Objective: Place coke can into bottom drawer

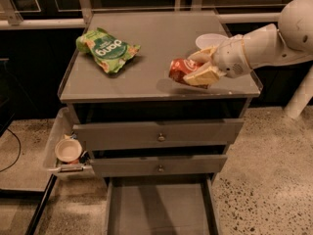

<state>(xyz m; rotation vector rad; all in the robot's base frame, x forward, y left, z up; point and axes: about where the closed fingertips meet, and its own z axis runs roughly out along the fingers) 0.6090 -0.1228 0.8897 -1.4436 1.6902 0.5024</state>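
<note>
1. A grey cabinet [146, 89] is seen from the front and above, standing on a speckled floor [264, 170].
2. A white robot arm [274, 38] is stretched in from the right edge, over the right part of the cabinet top.
3. The bottom drawer [159, 212] is shown pulled out at the foot of the cabinet with its flat grey floor exposed. It lies well below the gripper and a little to its left.
4. Two drawer fronts [156, 131] are stacked above it, both pushed in, each fitted with a small round knob.
5. A pale side tray [55, 133] is seen against the cabinet's left side, with a small round dish [68, 150] set in it.
6. A green snack bag [107, 50] is laid on the left part of the top, well apart from the gripper.
7. The gripper [193, 71] is held over the right front part of the top, its beige fingers [205, 75] clamped on the coke can.
8. A white bowl [209, 39] is partly hidden just behind the gripper, at the back right of the top.
9. The coke can [180, 70] is gripped between the fingers, tilted, with its red body sticking out to the gripper's left. A shadow is cast on the cabinet top below it.
</note>
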